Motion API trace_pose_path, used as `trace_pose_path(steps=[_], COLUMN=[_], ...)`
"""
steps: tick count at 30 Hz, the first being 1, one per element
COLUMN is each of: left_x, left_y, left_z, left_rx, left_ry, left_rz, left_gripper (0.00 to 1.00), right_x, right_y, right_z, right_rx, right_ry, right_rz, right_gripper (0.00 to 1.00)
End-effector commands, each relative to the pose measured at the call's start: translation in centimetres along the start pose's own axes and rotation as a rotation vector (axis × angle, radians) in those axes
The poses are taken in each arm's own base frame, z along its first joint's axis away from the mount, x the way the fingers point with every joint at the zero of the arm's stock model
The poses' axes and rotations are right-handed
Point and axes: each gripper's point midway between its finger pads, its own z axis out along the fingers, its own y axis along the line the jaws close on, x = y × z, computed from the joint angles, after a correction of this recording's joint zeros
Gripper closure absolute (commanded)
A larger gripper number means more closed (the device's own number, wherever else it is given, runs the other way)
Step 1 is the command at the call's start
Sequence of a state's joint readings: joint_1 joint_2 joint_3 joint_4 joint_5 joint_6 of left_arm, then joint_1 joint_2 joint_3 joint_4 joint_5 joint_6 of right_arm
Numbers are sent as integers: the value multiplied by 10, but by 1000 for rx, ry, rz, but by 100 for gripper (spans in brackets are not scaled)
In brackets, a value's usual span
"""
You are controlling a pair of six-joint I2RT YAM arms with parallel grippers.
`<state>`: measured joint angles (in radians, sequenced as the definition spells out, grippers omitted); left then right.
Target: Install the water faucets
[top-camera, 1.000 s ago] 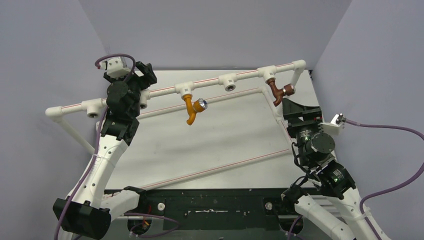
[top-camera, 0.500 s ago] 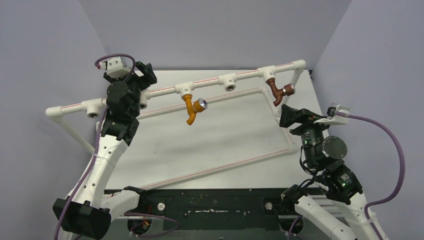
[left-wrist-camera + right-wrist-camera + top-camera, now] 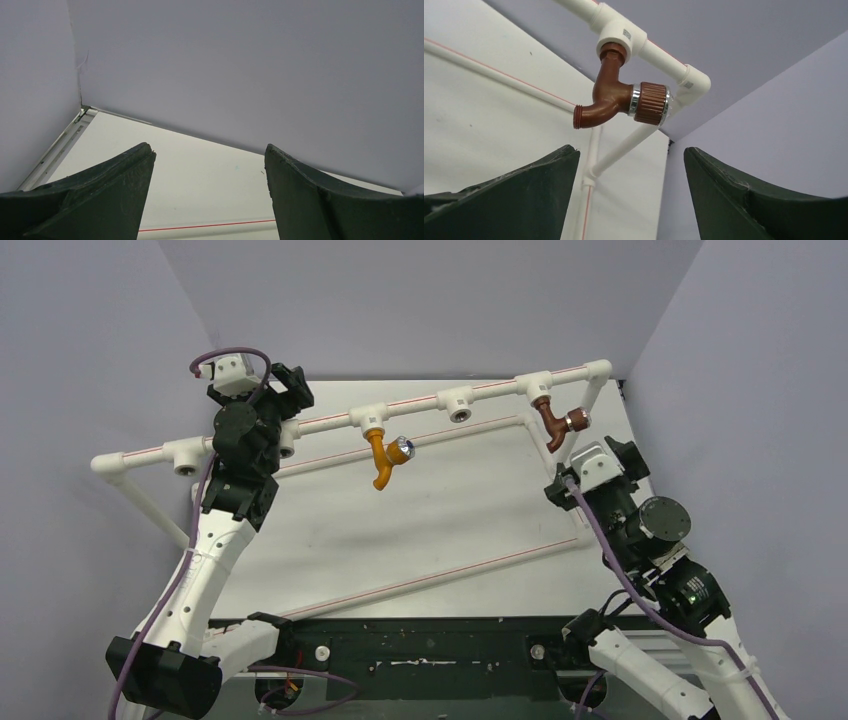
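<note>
**Top external view: red-brown faucet [image 3: 553, 423] and orange-yellow faucet [image 3: 381, 455] hang from the white pipe rail [image 3: 420, 400]**

The red-brown faucet sits at the rail's right end. Its neck goes up into a white T-fitting [image 3: 620, 37] just beside the corner elbow [image 3: 696, 82]. The body is smooth, glossy plastic that bends into a short spout with a threaded lip. In the right wrist view the spout points left, and a ribbed brown knob with a shiny chrome collar juts out to the right.

The orange-yellow faucet hangs from another fitting near the middle of the rail. Its spout curves downward and its silver knob catches the light. Between the two faucets, an open socket [image 3: 459, 403] shows its round mouth.

The rail is matte white tube with a thin red stripe along it. It stands over a pale, smooth worktop [image 3: 440, 530].

The right gripper [image 3: 629, 152] sits below the red-brown faucet, near it but not touching. Its dark, matte, wedge-shaped fingers are spread apart with nothing between them. The left gripper [image 3: 207, 150] is raised by the left part of the rail. Its fingers are also spread and hold nothing, and it faces a plain lavender-grey wall [image 3: 250, 65].
</note>
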<state>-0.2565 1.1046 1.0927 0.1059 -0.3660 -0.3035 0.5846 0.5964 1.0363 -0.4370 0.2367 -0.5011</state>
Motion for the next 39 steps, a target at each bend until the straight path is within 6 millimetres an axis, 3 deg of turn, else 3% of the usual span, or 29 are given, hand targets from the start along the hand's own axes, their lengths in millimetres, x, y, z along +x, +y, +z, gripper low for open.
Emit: trace_pose_path(steps=[1, 10, 16, 24, 30, 39], left_x=[110, 110, 111, 111, 112, 111], left_y=[27, 27, 27, 27, 27, 25], left_z=[-17, -18, -18, -17, -17, -19], left_rx=[-54, -55, -54, -55, -56, -50], left_ry=[349, 347, 351, 351, 353, 351], left_rz=[131, 130, 132, 133, 134, 139], left_gripper=[22, 22, 22, 22, 22, 22], right_x=[-8, 5, -15, -17, -20, -13], right_y=[-2, -8, -26, -19, -12, -4], right_z=[-4, 8, 15, 31, 44, 55], right_rx=[-68, -17, 118, 176, 195, 183], right_ry=[-29, 22, -14, 21, 47, 77], right_rz=[-307, -714, -873, -1113, -1200, -1183], right_gripper=[20, 18, 18, 18, 18, 25])
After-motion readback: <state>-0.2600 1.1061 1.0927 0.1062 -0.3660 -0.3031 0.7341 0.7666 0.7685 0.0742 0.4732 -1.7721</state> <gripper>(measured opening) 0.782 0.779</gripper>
